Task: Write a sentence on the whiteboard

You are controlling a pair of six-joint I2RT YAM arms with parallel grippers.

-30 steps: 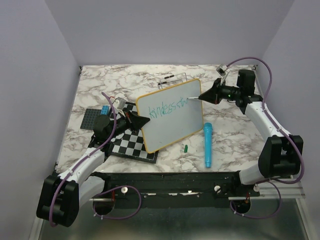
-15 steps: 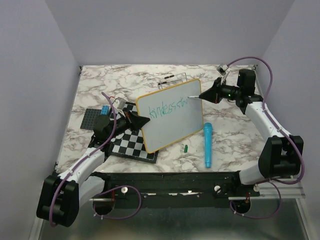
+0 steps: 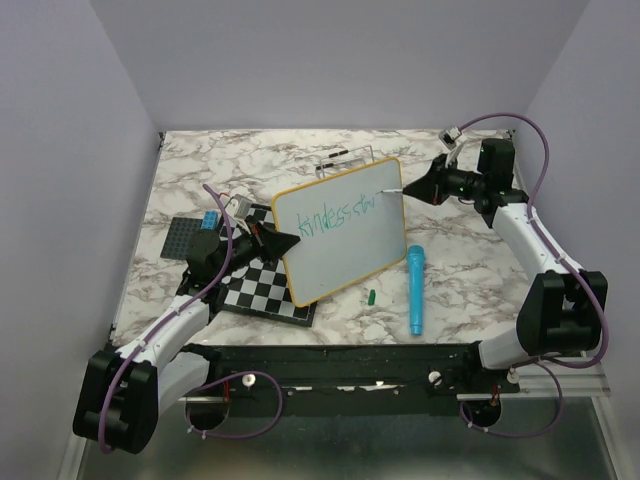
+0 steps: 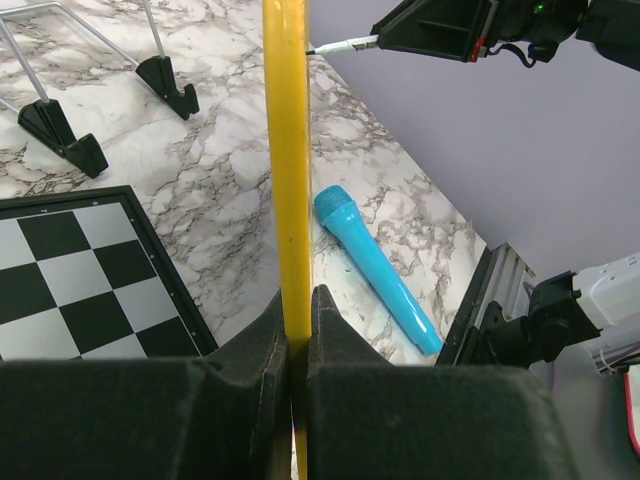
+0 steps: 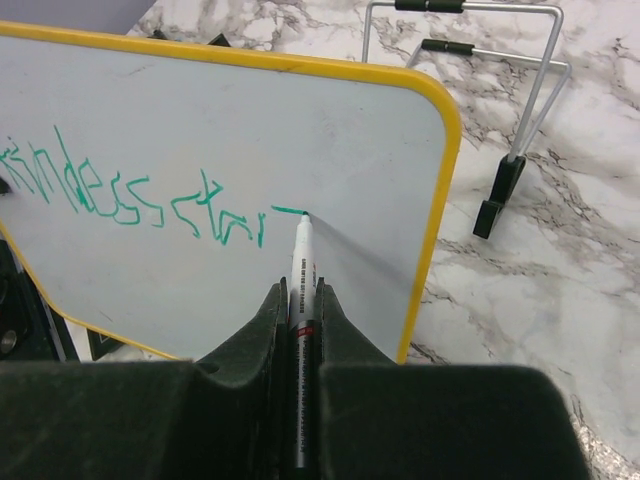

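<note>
– Lettering first: the sentence reads "kindess star" in thin green, with a short crossbar at the marker tip. I take the letter in hand to be the t.
– Where do I need care?
– Pressure. The whiteboard stands tilted near the middle of the table, its lower edge over the checkered board. Only your left tool braces it, pinched shut on the yellow frame at the board's left edge. Press hard with the marker and the board will likely rock in that pinch, so stroke lightly and pull each line along the face, not into it.
– Room left on the line?
– Little, I judge. The tip is near the right frame, so write the t and the s small, then drop below "kindess" for the rest.
– And the pen?
– Your right tool is closed on its barrel, tip touching the glossy white face. The face is clean apart from the writing, with rounded corners and a yellow-orange rim.
– Anything nearby?
– A blue microphone and a small green cap lie just beside the lower right edge, and a wire stand is behind the board.
</note>
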